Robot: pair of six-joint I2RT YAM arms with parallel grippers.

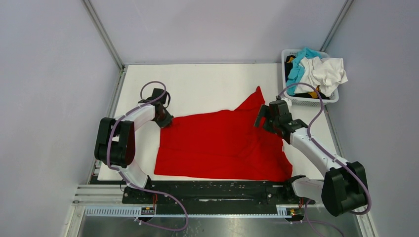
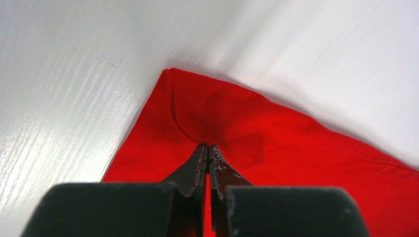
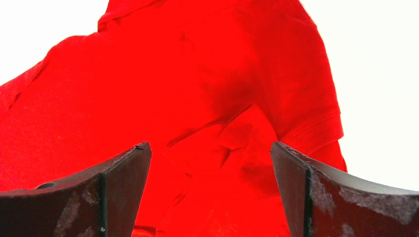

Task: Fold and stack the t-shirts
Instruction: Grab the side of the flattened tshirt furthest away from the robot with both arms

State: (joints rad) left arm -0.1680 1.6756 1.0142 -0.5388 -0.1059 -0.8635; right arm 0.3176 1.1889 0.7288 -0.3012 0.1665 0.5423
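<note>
Left claw (image 2: 208, 147): clamped tight on the red t-shirt (image 1: 222, 143), pinching a bit of cloth right by its far-left corner, and the fabric puckers into little creases at the tips.
Right claw (image 3: 210, 148): wide open with nothing in it, jaws spread above the shirt's rumpled right side; can't tell if the tips touch the cloth.
Red t-shirt: spread mostly flat in the middle of the surface (image 1: 207, 84) between both arms, one pointy bit poking toward the far side, near edge close to the arm bases.
Surface: plain white.
Basket (image 1: 311, 102): white, parked at the far right corner, apart from the shirt, stuffed with a heap of clothes (image 1: 321, 71), white and teal on top.
</note>
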